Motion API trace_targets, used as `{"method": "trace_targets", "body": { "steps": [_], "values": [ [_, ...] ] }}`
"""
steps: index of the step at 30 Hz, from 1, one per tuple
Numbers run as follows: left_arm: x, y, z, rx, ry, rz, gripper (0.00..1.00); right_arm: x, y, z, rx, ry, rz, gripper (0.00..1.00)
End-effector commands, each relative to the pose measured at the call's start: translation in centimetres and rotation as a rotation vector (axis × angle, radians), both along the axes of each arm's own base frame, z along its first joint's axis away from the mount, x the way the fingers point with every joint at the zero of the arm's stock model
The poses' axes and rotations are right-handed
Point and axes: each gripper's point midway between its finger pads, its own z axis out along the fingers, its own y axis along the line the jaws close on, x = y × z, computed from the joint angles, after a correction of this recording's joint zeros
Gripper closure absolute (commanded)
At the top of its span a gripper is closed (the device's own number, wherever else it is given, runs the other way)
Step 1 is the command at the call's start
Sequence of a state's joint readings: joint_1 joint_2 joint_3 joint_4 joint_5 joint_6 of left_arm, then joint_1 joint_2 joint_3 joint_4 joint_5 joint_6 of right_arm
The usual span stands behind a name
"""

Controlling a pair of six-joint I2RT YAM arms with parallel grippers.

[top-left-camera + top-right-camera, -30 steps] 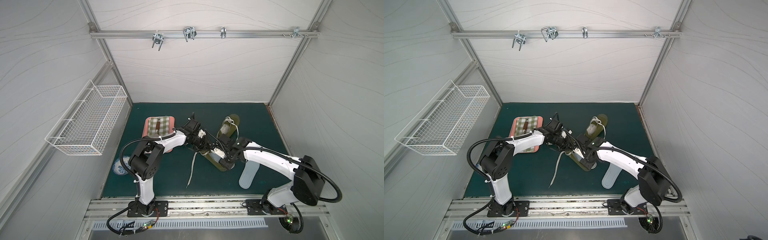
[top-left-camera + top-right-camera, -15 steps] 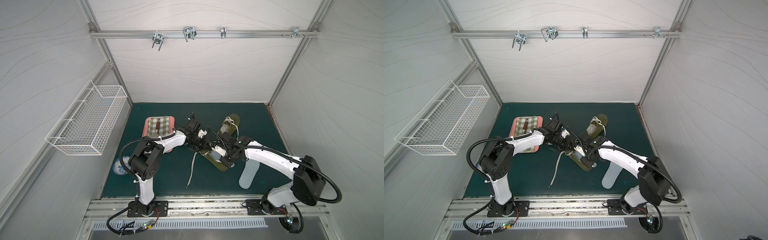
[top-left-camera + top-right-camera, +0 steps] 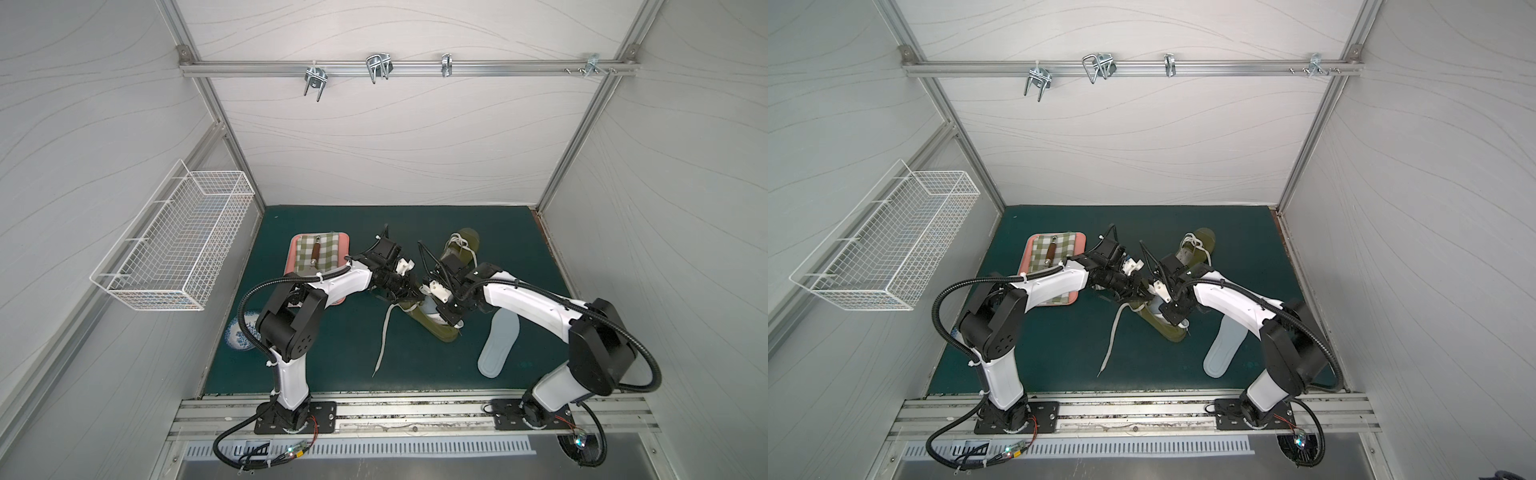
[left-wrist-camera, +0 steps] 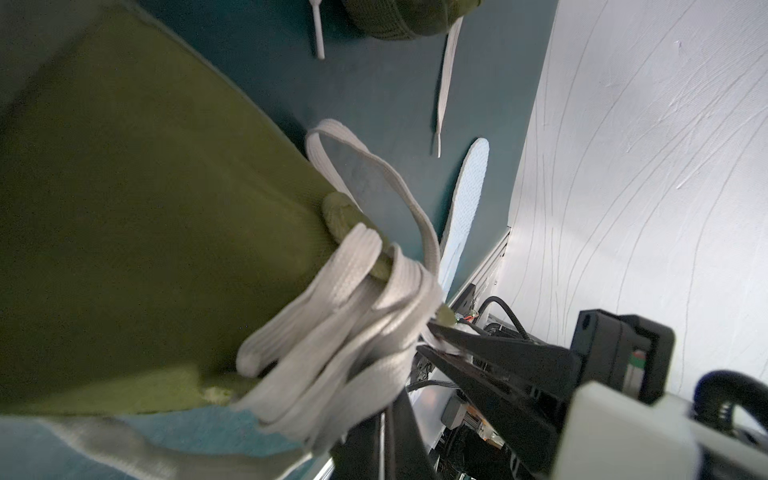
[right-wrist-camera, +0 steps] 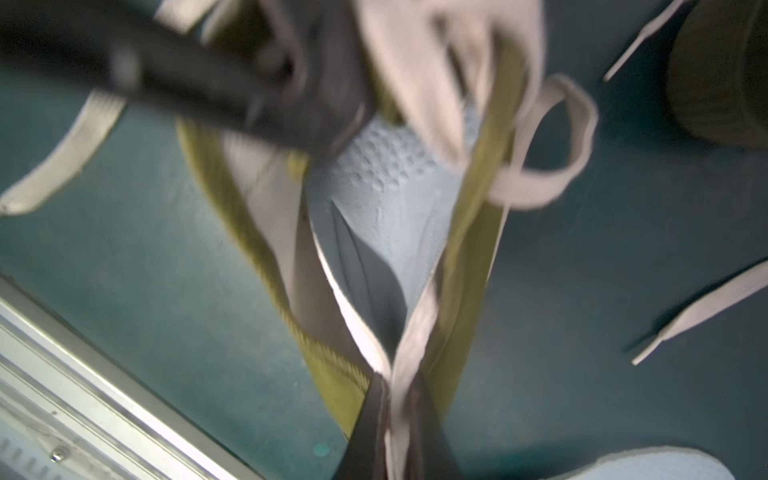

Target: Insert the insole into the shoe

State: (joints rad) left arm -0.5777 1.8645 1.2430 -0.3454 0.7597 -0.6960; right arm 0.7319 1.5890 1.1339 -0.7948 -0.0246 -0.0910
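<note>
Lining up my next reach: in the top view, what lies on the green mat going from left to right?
patterned plate → checked tray → loose lace → nearer olive shoe → spare insole

White arms (image 3: 347,283), black joints (image 3: 291,328), ribbed cables (image 3: 244,309)

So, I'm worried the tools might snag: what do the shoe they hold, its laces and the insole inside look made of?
Shoe: olive cloth, matte with a fine nap, canvas or suede, unclear which. Laces: flat off-white woven textile, ribbed weave showing. Insole: probably pale blue foam, matte, dimpled with dots and softly creased.
</note>
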Motion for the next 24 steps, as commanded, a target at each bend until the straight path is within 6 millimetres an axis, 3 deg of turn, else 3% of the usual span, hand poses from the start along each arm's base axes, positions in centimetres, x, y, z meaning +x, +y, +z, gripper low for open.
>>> {"method": "trace_targets", "body": {
  "steps": [1, 8, 11, 16, 21, 24],
  "values": [
    [0.2, -1.1, 2.6, -0.074, -0.04, -0.015, 1.0, 0.6, 0.9, 0.5, 0.024, 0.02, -0.015, 0.96],
    [0.2, -1.3, 2.1, -0.077, -0.031, -0.014, 1.0, 1.0, 2.6, -0.1, 0.063, -0.016, 0.014, 0.97],
    [0.1, -1.2, 2.2, -0.076, -0.034, -0.018, 1.0, 0.3, 2.0, -0.6, 0.066, -0.032, 0.045, 0.97],
    [0.1, -1.4, 1.3, -0.073, -0.017, -0.016, 1.0, 1.9, 3.3, -0.3, 0.156, -0.073, 0.035, 0.97],
    [-0.4, -1.1, 1.3, -0.074, -0.022, -0.023, 1.0, 1.7, 2.0, -0.8, 0.148, -0.124, 0.058, 0.95],
    [-0.3, -1.2, 0.8, -0.072, -0.01, -0.022, 1.0, 2.7, 2.9, -0.2, 0.191, -0.139, 0.04, 0.91]
  ]
}}
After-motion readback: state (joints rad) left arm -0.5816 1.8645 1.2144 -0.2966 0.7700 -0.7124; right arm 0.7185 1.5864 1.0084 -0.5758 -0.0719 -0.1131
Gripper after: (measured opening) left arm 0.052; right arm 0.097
